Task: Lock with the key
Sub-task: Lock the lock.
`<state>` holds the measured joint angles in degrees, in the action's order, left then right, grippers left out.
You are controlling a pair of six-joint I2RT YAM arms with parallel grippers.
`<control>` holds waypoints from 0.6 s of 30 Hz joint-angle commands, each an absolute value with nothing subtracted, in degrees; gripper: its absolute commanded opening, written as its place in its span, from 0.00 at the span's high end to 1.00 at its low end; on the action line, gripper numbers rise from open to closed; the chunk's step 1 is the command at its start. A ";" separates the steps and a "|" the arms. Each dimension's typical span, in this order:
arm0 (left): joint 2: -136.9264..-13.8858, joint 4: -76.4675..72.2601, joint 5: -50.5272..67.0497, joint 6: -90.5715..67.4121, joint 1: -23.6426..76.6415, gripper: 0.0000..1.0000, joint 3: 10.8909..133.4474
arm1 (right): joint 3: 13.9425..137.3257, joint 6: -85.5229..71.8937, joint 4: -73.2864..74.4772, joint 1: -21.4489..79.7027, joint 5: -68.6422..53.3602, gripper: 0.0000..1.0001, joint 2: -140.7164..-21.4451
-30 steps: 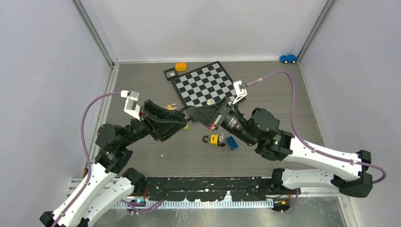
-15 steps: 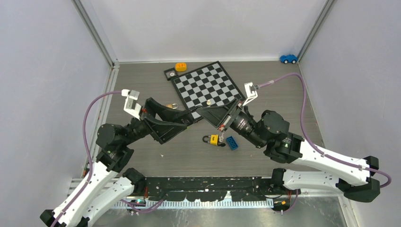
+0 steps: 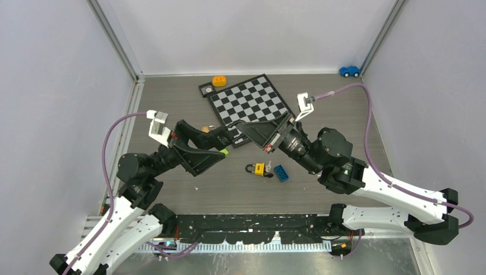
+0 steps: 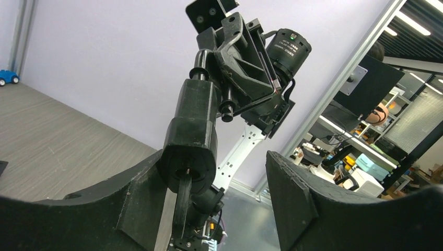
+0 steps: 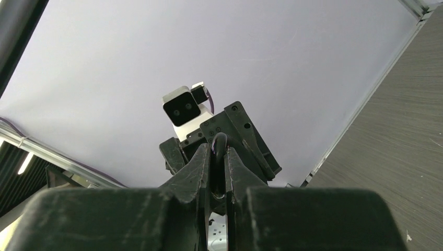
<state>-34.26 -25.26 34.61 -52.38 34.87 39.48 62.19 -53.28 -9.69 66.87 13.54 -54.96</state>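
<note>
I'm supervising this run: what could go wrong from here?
The right gripper pinches the black padlock only by its thin shackle, in the air, so it may swing or slip. The left gripper is open right beside it; closing in could knock the padlock or hit the other fingers.

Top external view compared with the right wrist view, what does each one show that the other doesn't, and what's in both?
Only the top external: the chessboard, a blue toy car, and a yellow padlock with the key beside a blue brick on the table. Only the right wrist: its fingers pinched on a thin dark loop. Both: the left arm's white wrist camera, the grey wall and the table.
</note>
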 commanded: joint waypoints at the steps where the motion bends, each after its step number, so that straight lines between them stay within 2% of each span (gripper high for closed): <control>1: -34.37 -29.66 35.45 -53.09 35.00 0.33 39.53 | 65.26 -57.24 -20.99 66.35 12.58 1.00 -55.63; 2: -34.43 -29.74 35.32 -53.09 34.98 0.35 39.64 | 64.76 -57.80 -21.61 66.27 12.45 1.00 -55.85; 4: -34.56 -30.09 35.30 -52.96 35.07 0.46 39.81 | 63.71 -58.81 -22.57 66.14 12.48 1.00 -56.07; 8: -34.86 -30.34 35.29 -52.75 34.99 0.76 40.27 | 61.74 -60.21 -23.69 65.69 12.90 1.00 -55.99; 10: -34.97 -30.49 35.62 -52.73 35.02 0.85 40.51 | 61.22 -60.84 -23.55 65.50 12.76 1.00 -56.06; 12: -35.08 -30.50 35.78 -52.73 35.07 0.86 40.68 | 61.16 -60.98 -22.43 65.39 12.56 1.00 -56.22; 13: -35.10 -30.51 35.95 -52.73 35.06 0.84 40.76 | 61.25 -60.99 -21.74 65.31 12.38 1.00 -56.32; 16: -34.65 -30.33 35.56 -52.73 35.02 0.62 40.70 | 62.03 -60.37 -19.11 65.15 11.35 1.00 -56.67; 18: -34.16 -30.09 35.07 -52.66 35.00 0.58 40.61 | 62.26 -60.06 -17.72 65.06 10.79 1.00 -56.77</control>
